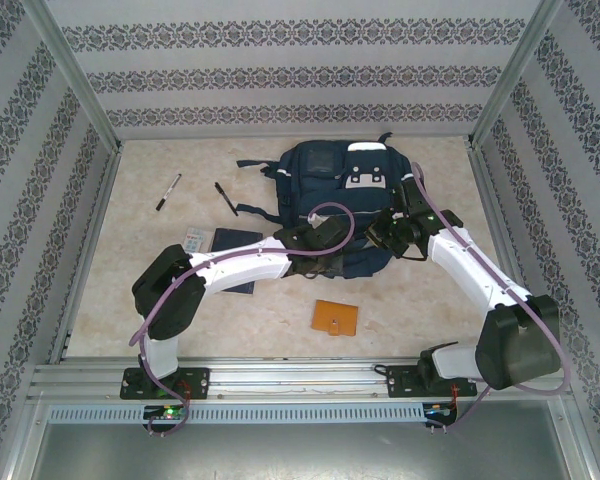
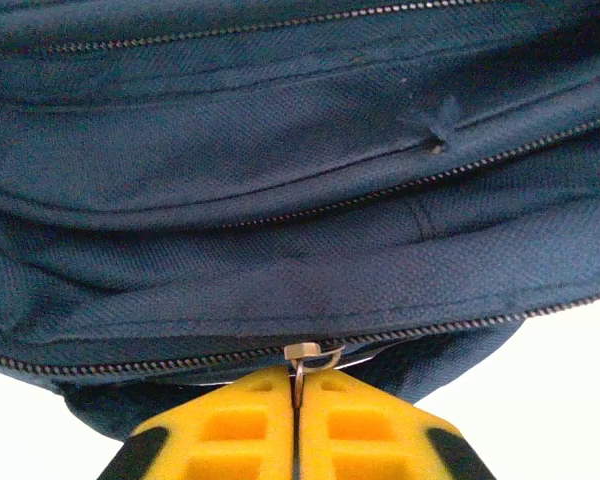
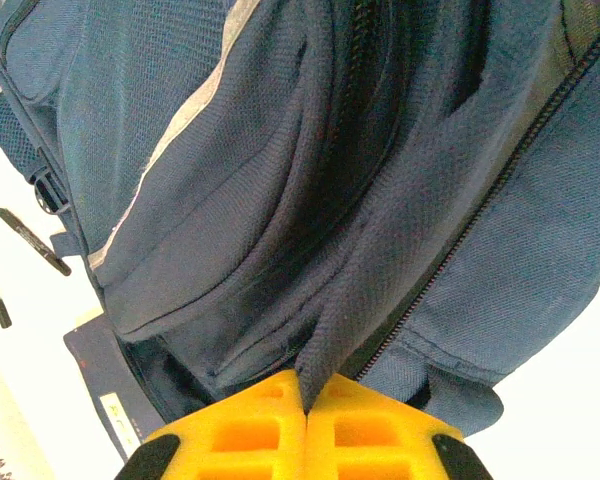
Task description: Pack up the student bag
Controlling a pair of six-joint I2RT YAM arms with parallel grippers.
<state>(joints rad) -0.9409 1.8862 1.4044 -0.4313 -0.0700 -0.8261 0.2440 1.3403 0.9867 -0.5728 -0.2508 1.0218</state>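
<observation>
Top camera looks down; wrist cameras hug student bag.

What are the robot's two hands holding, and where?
The left gripper pinches the student bag by its zipper pull. The right gripper pinches a fold of the bag's fabric.

Bright, even light; the table blows out white beside the sharply focused student bag.

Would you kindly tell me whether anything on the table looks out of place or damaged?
Nothing looks spilled or damaged. The backpack lies flat, with one pen, another pen, a book and an orange wallet loose beside it. The left tool pinches its zip pull; the right tool pinches a fold of its fabric.
</observation>
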